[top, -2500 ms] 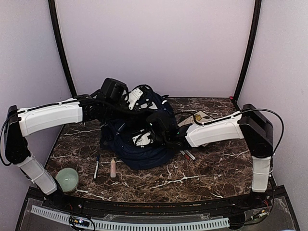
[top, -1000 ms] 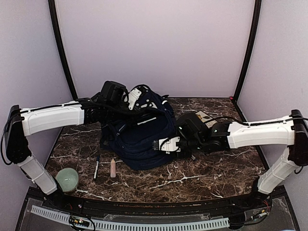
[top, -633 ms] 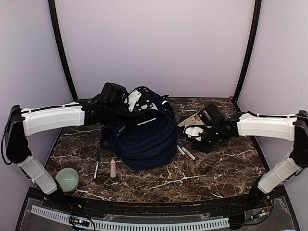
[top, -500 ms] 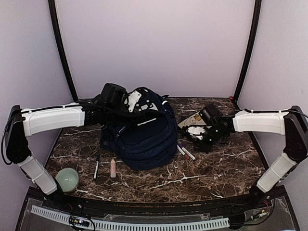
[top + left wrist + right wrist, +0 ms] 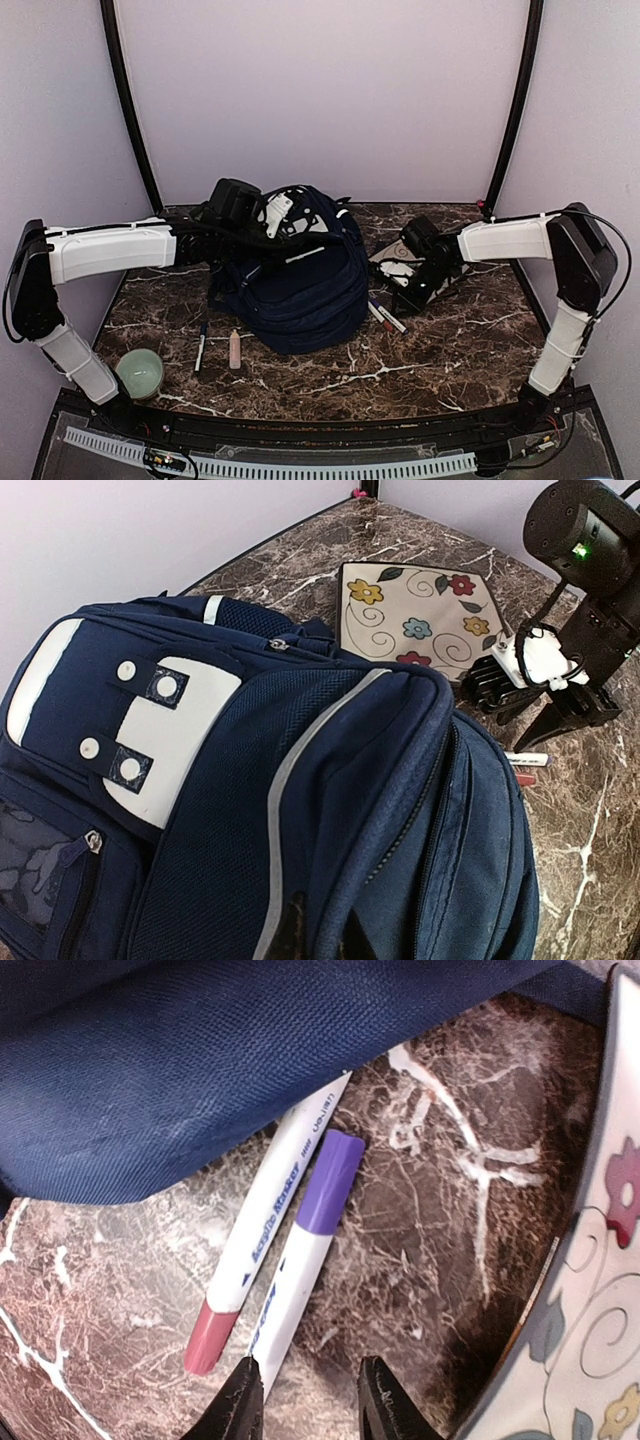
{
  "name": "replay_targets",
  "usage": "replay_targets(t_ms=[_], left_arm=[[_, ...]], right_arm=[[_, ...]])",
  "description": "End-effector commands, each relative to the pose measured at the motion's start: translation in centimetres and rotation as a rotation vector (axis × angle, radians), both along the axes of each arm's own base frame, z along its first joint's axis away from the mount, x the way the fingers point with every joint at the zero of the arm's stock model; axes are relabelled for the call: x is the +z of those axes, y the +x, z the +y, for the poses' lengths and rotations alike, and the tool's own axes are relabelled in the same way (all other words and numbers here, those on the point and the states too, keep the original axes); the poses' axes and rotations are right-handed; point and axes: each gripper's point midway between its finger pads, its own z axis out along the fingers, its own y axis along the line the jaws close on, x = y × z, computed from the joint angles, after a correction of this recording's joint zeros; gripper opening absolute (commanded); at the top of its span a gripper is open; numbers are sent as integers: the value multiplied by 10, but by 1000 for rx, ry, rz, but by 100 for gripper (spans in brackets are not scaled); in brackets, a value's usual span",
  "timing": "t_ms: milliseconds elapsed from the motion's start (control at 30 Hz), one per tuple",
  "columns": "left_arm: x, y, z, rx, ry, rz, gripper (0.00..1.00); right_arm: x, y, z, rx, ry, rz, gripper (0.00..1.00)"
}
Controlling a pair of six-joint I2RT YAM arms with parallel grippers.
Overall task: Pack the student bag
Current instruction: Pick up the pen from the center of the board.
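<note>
Your right end effector [image 5: 305, 1395] hangs open, empty, over two white plastic markers [image 5: 300, 1250]. Your left end effector [image 5: 322, 935] pinches the navy-blue fabric student bag [image 5: 230, 810], which is likely floppy, so hold its seamed rim.

The student bag [image 5: 330, 810] is matt woven navy cloth; the counter [image 5: 420, 1210] looks like polished veined marble; the purple-capped marker [image 5: 305, 1245] is smooth plastic.

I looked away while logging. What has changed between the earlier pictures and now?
The right hand left the student bag, swung away to the right, and now hangs open just over the two markers beside the bag. It took hold of nothing. The left hand stayed at the bag's top, apparently pinching the fabric. The markers lie as before.
</note>
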Motion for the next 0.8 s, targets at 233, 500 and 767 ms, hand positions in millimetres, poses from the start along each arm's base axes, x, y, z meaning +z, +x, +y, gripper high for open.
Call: replay_targets(t_ms=[233, 500, 767], left_arm=[[26, -3, 5, 12, -69, -46, 0], [24, -2, 5, 15, -62, -44, 0], [19, -2, 4, 13, -58, -37, 0]], right_arm=[[-4, 14, 10, -39, 9, 30, 34], [-13, 16, 10, -45, -14, 51, 35], [-21, 14, 7, -47, -62, 61, 37]])
